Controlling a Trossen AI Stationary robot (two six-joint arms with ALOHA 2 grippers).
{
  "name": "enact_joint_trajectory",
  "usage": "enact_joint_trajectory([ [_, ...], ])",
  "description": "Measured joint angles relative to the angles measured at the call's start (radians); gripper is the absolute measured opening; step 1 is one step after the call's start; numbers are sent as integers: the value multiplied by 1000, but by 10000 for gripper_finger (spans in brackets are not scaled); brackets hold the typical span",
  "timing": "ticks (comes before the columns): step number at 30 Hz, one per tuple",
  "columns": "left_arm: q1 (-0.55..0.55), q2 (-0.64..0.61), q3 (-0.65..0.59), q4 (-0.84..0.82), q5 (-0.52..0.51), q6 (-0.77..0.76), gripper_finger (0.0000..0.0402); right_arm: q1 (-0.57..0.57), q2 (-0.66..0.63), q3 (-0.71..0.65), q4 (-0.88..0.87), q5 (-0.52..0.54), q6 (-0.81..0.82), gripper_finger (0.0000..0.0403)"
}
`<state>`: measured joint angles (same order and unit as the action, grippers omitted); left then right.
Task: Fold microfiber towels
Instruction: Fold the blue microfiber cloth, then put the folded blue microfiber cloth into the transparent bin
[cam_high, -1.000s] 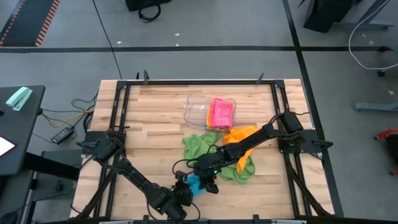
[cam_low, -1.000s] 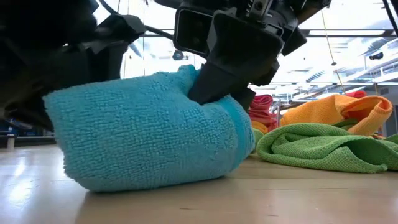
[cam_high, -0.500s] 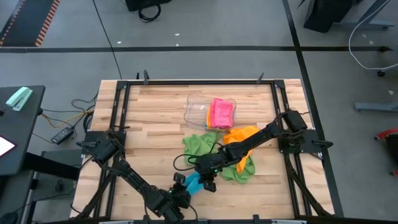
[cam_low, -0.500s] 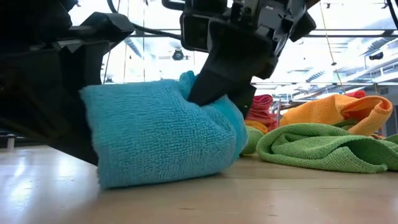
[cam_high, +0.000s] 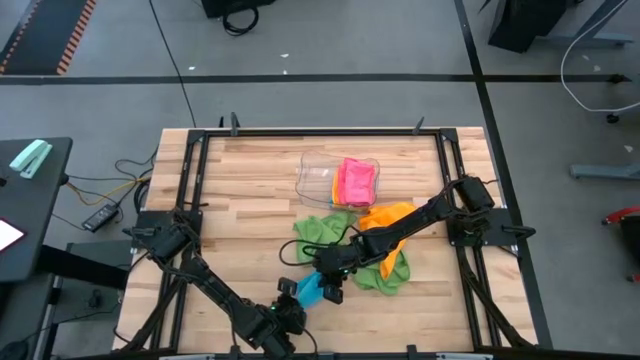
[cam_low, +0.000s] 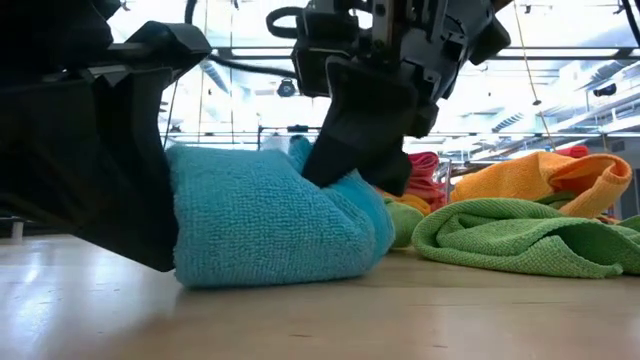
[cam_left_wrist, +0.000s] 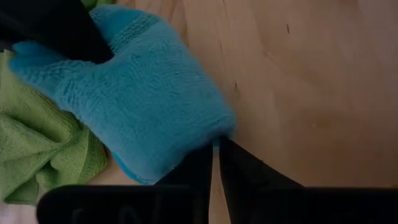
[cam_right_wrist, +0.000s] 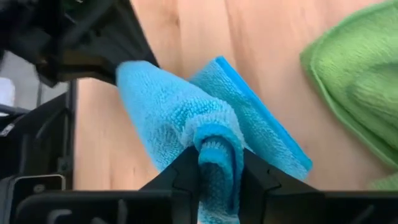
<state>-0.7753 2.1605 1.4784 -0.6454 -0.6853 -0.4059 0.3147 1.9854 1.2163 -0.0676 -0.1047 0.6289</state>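
Note:
A blue towel (cam_high: 312, 290) lies bunched on the table near the front edge, between my two grippers. It also shows in the low view (cam_low: 270, 225). My left gripper (cam_high: 291, 298) is shut on its near-left end. My right gripper (cam_high: 329, 283) is shut on its far-right end. A green towel (cam_high: 322, 233) and an orange towel (cam_high: 386, 217) lie loose behind it. A second green towel (cam_high: 388, 272) lies under the right arm. A pink towel (cam_high: 357, 181) lies in a clear tray (cam_high: 318, 178). My left gripper pinches the blue towel's edge (cam_left_wrist: 205, 138) between its two fingers, which come at it low from the table's near-left side. The towel's underside rests on the table. My right gripper pinches a bunched fold of the blue towel (cam_right_wrist: 216, 144) between its two fingers, with several layers in the hold. The fingers (cam_low: 345, 150) slant down from the far right. The towel slopes down from the fold to the table.
The loose green and orange towels lie close behind the right gripper, under the right arm. The clear tray stands at the table's far middle. Bare wood shows at the table's left half (cam_high: 240, 220).
My left gripper has hardly moved, while my right gripper has moved a short way across the table without rising. The towel has shortened and bunched up between them while its underside stays on the table.

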Motion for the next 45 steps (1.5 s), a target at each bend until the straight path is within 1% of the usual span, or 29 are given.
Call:
enact_joint_trajectory([
  [4, -2, -7, -1, -83, -1, 6, 32, 0, 0, 0, -12, 0, 24, 132],
  [8, -9, -42, -1, -174, -2, -2, 22, -8, 0, 0, -35, 0, 31, 176],
  [10, -14, -61, -1, -197, -2, 0, 20, -17, 0, 0, -68, -1, 45, 193],
  [13, -21, -89, -1, -190, -2, 35, 19, -35, 0, 0, -99, -1, 66, 207],
  [15, -21, -99, -1, -167, -17, 62, 21, -43, 0, 0, -107, -1, 71, 209],
  [19, -11, -99, -1, -135, -80, 108, 27, -52, 0, 0, -107, -1, 71, 208],
  [25, 14, -99, -1, -54, -85, 183, 34, -50, 0, 0, -109, 16, 71, 207],
  [31, 36, -99, -1, 57, -84, 252, 28, -50, 0, 0, -109, 38, 71, 207],
  [37, 67, -99, -1, 65, -85, 260, 23, -50, 0, 0, -109, 48, 71, 207],
  [39, 83, -97, -1, 64, -78, 241, 24, -50, 0, 0, -109, 48, 71, 207],
  [45, 136, -62, 0, 34, 24, 189, 32, -39, 0, 0, -111, 53, 67, 206],
])
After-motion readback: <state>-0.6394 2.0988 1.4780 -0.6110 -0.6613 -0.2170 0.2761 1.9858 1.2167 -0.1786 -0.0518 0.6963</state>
